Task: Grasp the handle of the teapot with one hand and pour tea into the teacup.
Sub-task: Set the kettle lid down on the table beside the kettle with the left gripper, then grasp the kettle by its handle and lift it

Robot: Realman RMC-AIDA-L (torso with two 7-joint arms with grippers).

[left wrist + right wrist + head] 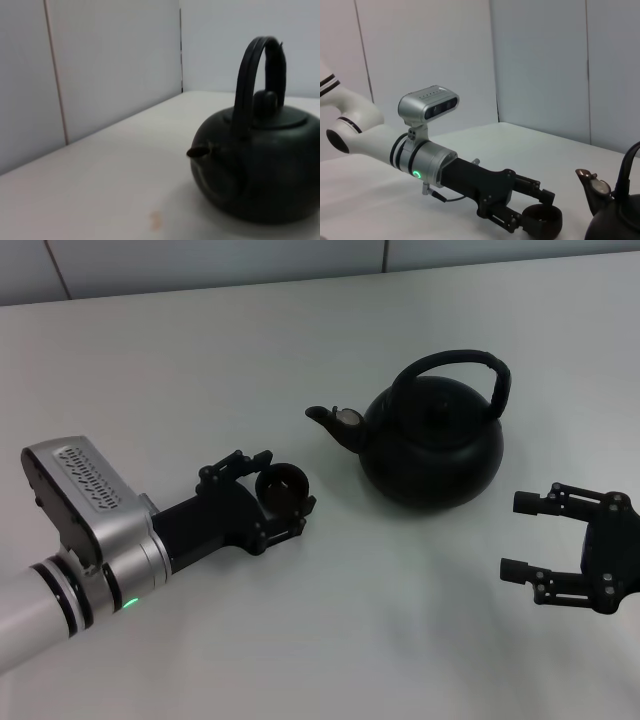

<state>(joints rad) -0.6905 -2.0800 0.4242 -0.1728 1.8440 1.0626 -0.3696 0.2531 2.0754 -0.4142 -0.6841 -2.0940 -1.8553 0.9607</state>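
Teapot (432,445) sits upright on the white table (200,370), right of centre in the head view, w/ its spout (333,420) pointing toward the robot's left. Silvery tip shows at the spout end. Handle (462,365) arches over the top from front to back, untouched by either gripper. Lid knob (266,102) shows under the arch in the left wrist view.

Teacup (281,487) stands near the spout, a bit closer to the robot and to its left, apart from the teapot. Left gripper (272,498) lies low over the table w/ its fingers on either side of the teacup; they look closed against the cup's wall. Right wrist view shows the same: cup (542,220) sitting between the black fingers at table level, arm (427,160) reaching in horizontally, green light lit on the silver wrist section.

Right gripper (530,537) hovers at the robot's right, near the teapot's body but apart from it, lower than the handle in the head view. Its two fingers are spread wide, holding nothing, tips pointing toward the robot's left.

Wall panels (100,65) stand behind the table.
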